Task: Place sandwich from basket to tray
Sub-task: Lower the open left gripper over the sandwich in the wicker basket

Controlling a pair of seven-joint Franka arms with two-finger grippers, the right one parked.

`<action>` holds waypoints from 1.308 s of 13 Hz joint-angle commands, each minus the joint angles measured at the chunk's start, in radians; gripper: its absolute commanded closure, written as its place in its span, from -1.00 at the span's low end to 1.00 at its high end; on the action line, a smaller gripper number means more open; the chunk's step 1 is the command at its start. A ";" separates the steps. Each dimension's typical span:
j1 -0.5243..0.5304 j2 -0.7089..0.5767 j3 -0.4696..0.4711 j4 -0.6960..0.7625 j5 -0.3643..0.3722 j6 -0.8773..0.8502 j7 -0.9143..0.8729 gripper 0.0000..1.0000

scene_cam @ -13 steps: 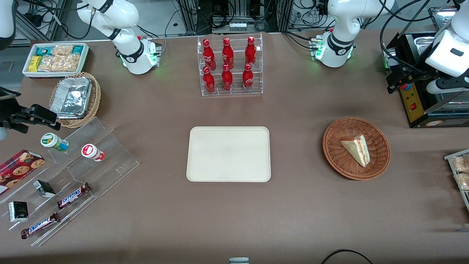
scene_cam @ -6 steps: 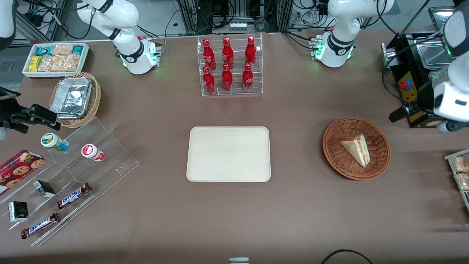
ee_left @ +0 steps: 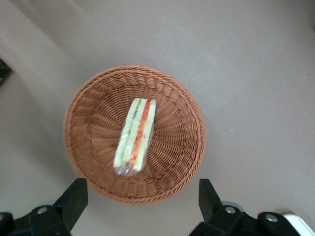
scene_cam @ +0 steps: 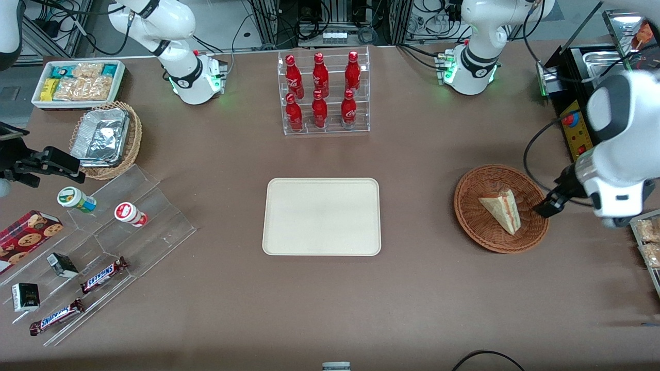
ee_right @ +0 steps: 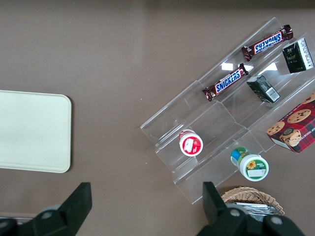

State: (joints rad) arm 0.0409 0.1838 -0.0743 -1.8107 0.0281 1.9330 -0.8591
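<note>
The small triangular sandwich wedge of pale cream bread (scene_cam: pixel 500 209) (ee_left: pixel 135 135) lies inside the round, shallow, reddish-brown woven wicker basket (scene_cam: pixel 477 226) (ee_left: pixel 182 147), roughly at its middle, with its red and green filling stripes showing along the cut edge. In the left wrist view it rests on the basket floor, clear of the woven wall all round. The basket sits on the brown counter (scene_cam: pixel 412 299), toward the working arm's end. The left arm's end effector (scene_cam: pixel 545 207) (ee_left: pixel 140 199) hangs above the counter just beside the basket's rim, on the side away from the tray; its two dark fingers (ee_left: pixel 74 199) are spread wide, with nothing between them, and the wrist camera looks down on the basket and sandwich through that gap. The flat cream-beige rectangular tray with rounded corners (scene_cam: pixel 322 216) lies near the middle of the counter, well apart from the basket, and its surface is bare. Farther from the front camera than the tray stands a clear acrylic rack of red bottles (scene_cam: pixel 322 93). Toward the parked arm's end lie a lighter tan wicker basket with foil containers (scene_cam: pixel 105 139) and a clear stepped display with chocolate bars (scene_cam: pixel 103 273)
</note>
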 commanded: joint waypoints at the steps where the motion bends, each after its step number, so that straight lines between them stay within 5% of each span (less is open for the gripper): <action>1: -0.006 -0.012 -0.001 -0.123 0.007 0.139 -0.035 -1.00; 7: -0.006 -0.001 -0.001 -0.346 0.012 0.397 -0.066 -1.00; 17: -0.027 0.046 -0.001 -0.401 0.124 0.429 -0.153 -1.00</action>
State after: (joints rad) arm 0.0340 0.2148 -0.0758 -2.2088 0.1248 2.3373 -0.9581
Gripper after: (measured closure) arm 0.000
